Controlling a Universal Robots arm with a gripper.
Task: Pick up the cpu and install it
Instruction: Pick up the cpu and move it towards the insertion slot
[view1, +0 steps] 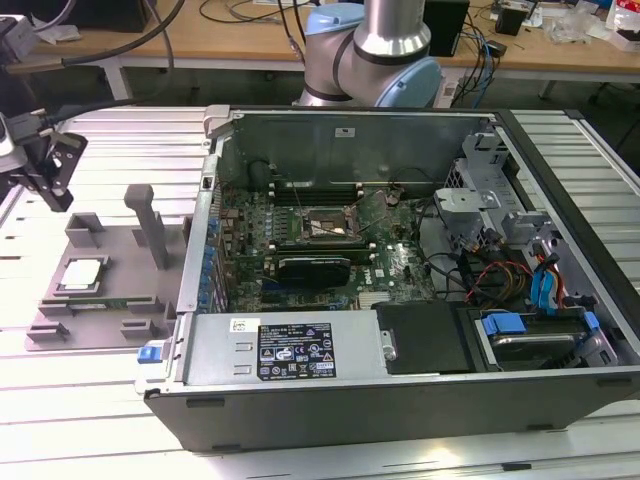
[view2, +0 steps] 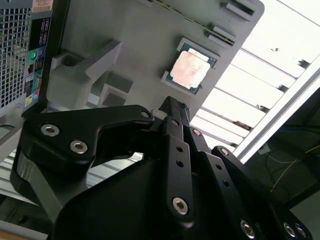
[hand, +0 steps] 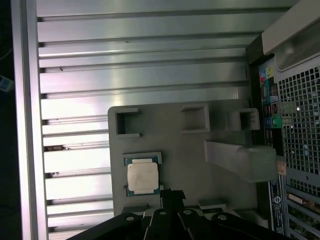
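Note:
The cpu (view1: 82, 275) is a small square chip with a silver top, lying flat in a recess of the grey plastic tray (view1: 115, 262) at the exterior view's left. Both wrist views look down on the cpu (view2: 189, 70) (hand: 142, 176) in the tray (view2: 135, 35) (hand: 185, 145). My black gripper (view1: 55, 185) hangs above and to the left of the tray, well clear of the chip. Its fingers meet in one tip (view2: 172, 105) (hand: 172, 192) with nothing between them. The black socket (view1: 325, 228) sits on the green motherboard inside the open computer case.
The open computer case (view1: 400, 330) stands to the exterior view's right of the tray, its perforated back panel (hand: 300, 125) close to the tray's edge. An upright grey post (view1: 150, 225) rises from the tray. The table is ribbed aluminium (hand: 140, 70). A workbench with cables stands behind.

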